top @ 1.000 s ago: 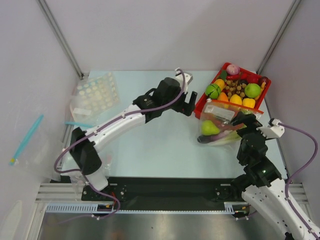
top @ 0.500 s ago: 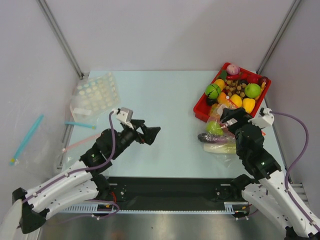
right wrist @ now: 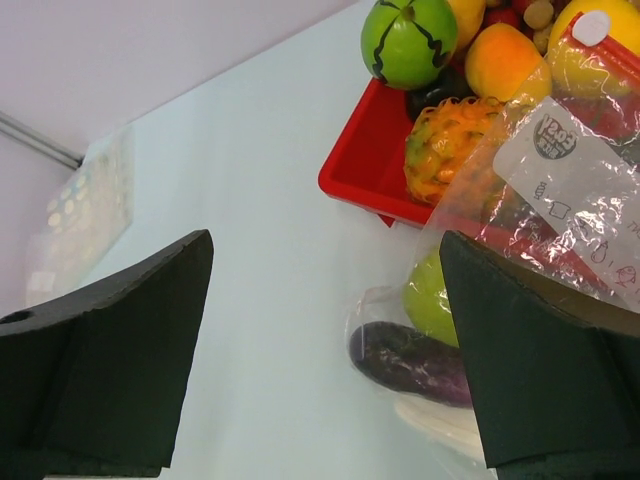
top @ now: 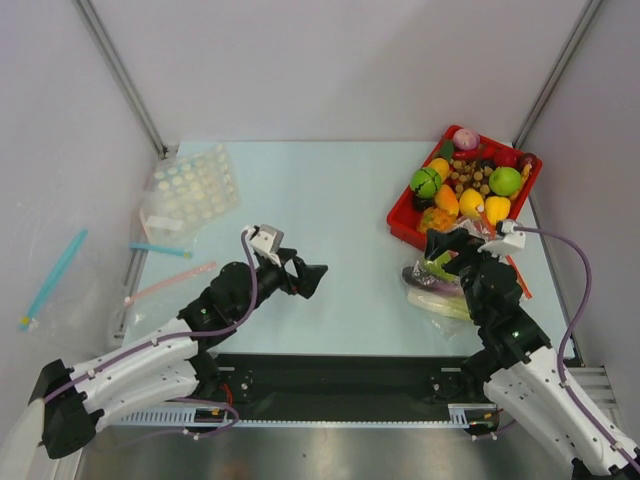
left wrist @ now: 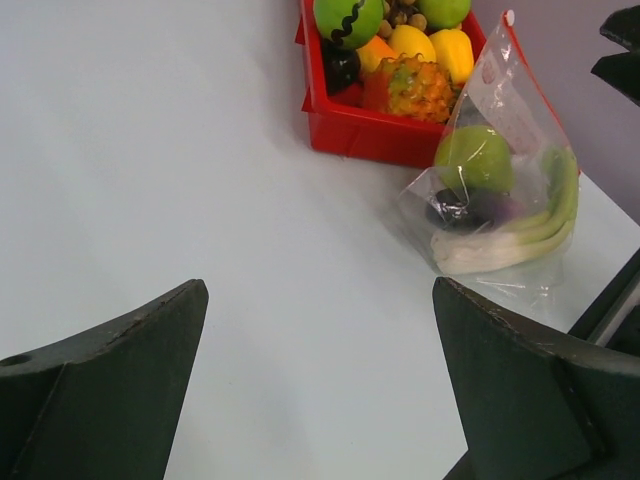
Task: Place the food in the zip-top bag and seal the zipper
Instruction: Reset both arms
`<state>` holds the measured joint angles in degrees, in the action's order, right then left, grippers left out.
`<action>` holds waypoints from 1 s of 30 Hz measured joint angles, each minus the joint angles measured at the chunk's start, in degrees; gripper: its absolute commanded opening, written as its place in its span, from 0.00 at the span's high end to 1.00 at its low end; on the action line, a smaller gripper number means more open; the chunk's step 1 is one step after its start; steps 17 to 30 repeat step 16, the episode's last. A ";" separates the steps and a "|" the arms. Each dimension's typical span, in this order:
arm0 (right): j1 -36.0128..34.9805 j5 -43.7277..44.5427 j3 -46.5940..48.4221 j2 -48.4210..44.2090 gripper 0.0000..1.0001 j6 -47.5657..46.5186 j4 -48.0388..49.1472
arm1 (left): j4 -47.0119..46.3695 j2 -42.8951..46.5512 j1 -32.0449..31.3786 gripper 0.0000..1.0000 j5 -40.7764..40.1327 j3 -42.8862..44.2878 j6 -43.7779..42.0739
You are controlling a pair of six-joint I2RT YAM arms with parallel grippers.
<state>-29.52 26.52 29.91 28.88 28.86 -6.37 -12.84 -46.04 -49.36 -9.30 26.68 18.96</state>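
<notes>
The zip-top bag [top: 443, 286] lies on the table just in front of the red tray, apart from both grippers. Through its clear plastic the left wrist view shows the food: a green pear [left wrist: 472, 158], a dark purple eggplant [left wrist: 468, 210] and a leek [left wrist: 512, 240]. The red-orange zipper [left wrist: 545, 92] runs along the bag's right edge; I cannot tell whether it is sealed. My left gripper [top: 311, 277] hangs open over the middle of the table, nothing between its fingers [left wrist: 110, 380]. My right gripper [top: 450, 247] stands open just above the bag [right wrist: 560, 170], holding nothing.
A red tray [top: 402, 218] packed with toy fruit stands at the back right, touching the bag. At the left edge lie a bubbled clear sheet [top: 190, 190] and other clear bags, one with a blue strip [top: 160, 249], one with a pink strip [top: 170, 283].
My left arm has drawn back from beside the red tray to the middle of the table and opened fully. The bag has settled lower, and my right gripper shifted left above it.
</notes>
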 measured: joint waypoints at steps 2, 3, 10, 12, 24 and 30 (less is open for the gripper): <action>0.00 0.28 -0.59 -1.22 0.00 -0.02 0.57 | -0.09 0.24 0.00 0.00 0.76 0.00 0.00; 0.00 0.59 -0.79 -1.79 0.00 0.00 0.92 | -0.31 0.74 0.00 0.00 0.96 0.00 0.00; 0.07 2.40 -0.94 -2.29 0.00 0.17 1.97 | -2.73 3.02 0.00 0.00 1.14 0.00 -0.02; 0.07 2.91 -0.94 -1.70 0.00 0.66 1.92 | -2.73 2.82 0.00 0.00 1.16 0.00 -0.02; 0.07 3.58 -0.94 -0.66 0.00 1.18 1.73 | -2.80 2.67 0.00 0.00 1.20 0.00 -0.02; 0.07 3.58 -0.94 -0.66 0.00 1.18 1.73 | -2.80 2.67 0.00 0.00 1.20 0.00 -0.02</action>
